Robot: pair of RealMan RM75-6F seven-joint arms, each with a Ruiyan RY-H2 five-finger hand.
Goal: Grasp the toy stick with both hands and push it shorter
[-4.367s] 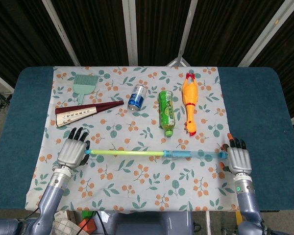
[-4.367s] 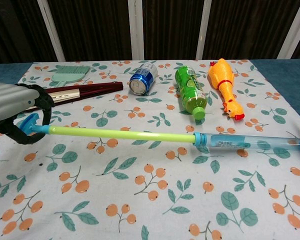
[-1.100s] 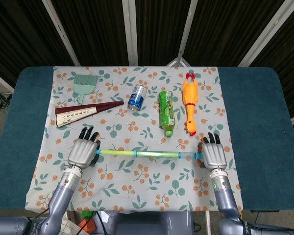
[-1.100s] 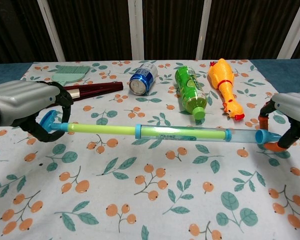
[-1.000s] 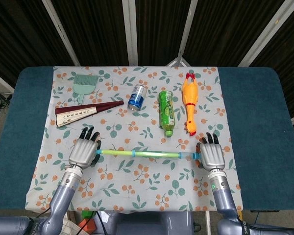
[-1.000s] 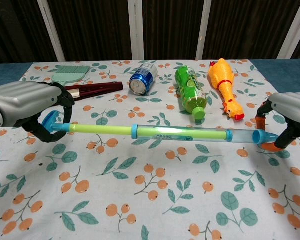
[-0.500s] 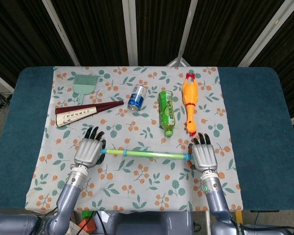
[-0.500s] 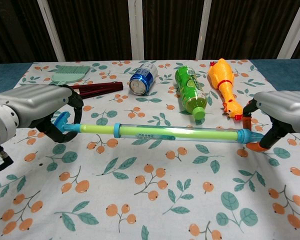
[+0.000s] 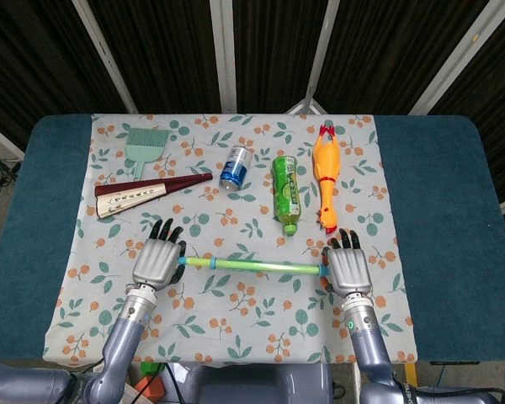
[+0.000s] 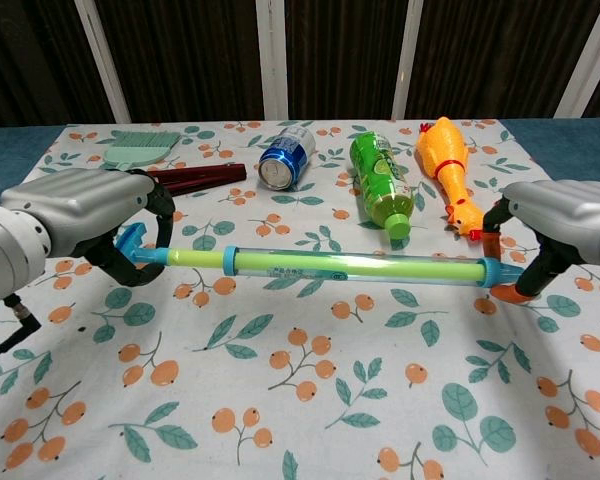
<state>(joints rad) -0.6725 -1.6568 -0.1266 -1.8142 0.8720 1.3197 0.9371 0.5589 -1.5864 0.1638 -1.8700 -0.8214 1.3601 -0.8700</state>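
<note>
The toy stick (image 9: 252, 266) (image 10: 340, 267) is a yellow-green rod inside a clear blue-capped tube, held level just above the flowered cloth. My left hand (image 9: 157, 262) (image 10: 85, 215) grips its blue handle end, fingers curled around it. My right hand (image 9: 347, 268) (image 10: 560, 228) holds the other blue end cap between curled fingers. Only a short piece of bare rod shows beside the left hand.
Behind the stick lie a green bottle (image 9: 286, 193), a blue can (image 9: 234, 166), an orange rubber chicken (image 9: 326, 178), a folded dark red fan (image 9: 150, 193) and a green brush (image 9: 144, 148). The flowered cloth (image 9: 236, 328) covers the middle of a blue table (image 9: 446, 219).
Both hands have moved toward each other. The rod has slid further into the tube, so the stick is much shorter than 4.4 s ago and slightly shorter than half a second ago.
</note>
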